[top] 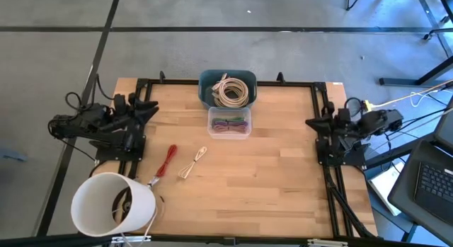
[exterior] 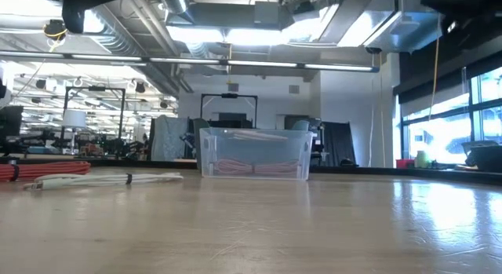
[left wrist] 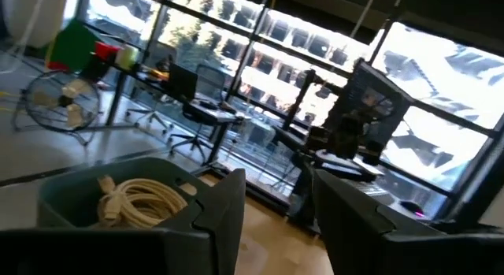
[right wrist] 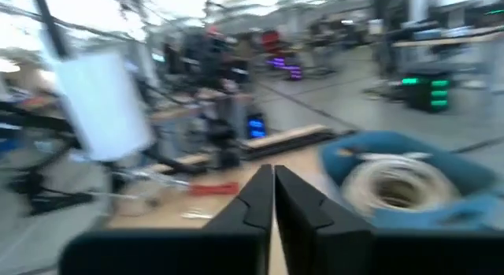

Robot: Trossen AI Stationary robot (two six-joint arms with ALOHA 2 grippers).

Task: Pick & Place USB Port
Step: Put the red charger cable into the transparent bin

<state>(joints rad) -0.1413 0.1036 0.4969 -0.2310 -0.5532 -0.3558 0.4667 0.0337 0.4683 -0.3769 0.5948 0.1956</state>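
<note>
Both arms moving at the desk (top: 283,183) edges. Left hand (left wrist: 276,220) up at the left rim, fingers (left wrist: 228,216) parted with a clear gap, gripping nothing. Right hand (right wrist: 273,198) at the right rim, fingers pressed together, also empty. Out on the wood: red cable (top: 167,161) and white cable (top: 192,163) lying side by side toward the front left, apart from both hands. Near them, a big white cup (top: 113,203) at the front-left corner. At the back edge, blue bin (top: 207,83) with coiled pale cable (top: 234,90); clear box (top: 229,124) of coloured cables just in front.
</note>
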